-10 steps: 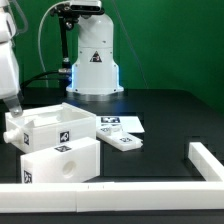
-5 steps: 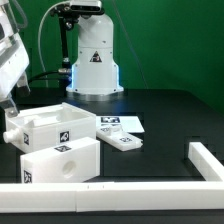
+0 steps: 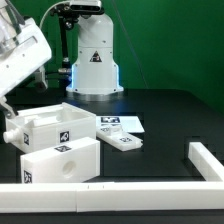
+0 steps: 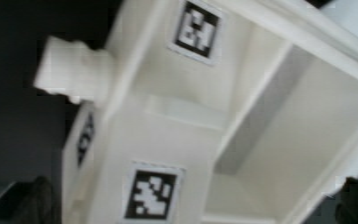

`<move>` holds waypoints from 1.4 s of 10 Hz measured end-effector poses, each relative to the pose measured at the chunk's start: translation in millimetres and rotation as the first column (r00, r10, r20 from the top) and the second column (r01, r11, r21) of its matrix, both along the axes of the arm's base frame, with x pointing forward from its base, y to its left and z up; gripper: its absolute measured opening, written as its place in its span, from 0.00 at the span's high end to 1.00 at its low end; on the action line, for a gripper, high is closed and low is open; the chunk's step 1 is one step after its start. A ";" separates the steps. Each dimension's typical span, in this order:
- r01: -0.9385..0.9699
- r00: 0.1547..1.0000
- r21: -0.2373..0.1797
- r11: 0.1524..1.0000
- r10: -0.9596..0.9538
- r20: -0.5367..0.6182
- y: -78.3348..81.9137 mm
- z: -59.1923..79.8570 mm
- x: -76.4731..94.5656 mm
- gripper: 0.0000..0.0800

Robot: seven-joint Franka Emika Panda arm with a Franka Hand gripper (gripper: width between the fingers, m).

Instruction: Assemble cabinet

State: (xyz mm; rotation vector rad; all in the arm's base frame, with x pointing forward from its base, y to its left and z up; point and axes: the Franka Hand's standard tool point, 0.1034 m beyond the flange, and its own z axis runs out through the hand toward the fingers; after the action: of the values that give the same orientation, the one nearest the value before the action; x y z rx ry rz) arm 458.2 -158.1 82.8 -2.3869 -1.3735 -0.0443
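The gripper (image 4: 190,203) is hovering, fingers spread and holding nothing, over the cabinet box (image 3: 48,128) on the exterior view's left.

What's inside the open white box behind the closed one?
The open box looks empty: only bare white inner walls show. Its front wall covers the floor, so something small lying low there could not be seen.

Cabinet boxes (image 3: 45,128) (image 3: 62,162): I count two
Flat tagged slab (image 3: 124,141): one
Marker board (image 3: 120,123): one
Rail (image 3: 150,187): one
Robot base (image 3: 93,62): one
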 end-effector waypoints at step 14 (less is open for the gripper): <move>0.478 0.874 -0.165 0.863 -0.448 0.191 -8.2 -26.2 -10.7 0.00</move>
State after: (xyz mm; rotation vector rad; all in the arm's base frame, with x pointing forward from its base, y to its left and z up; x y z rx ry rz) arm 447.5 -166.4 56.6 -2.8954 -0.8555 -0.2211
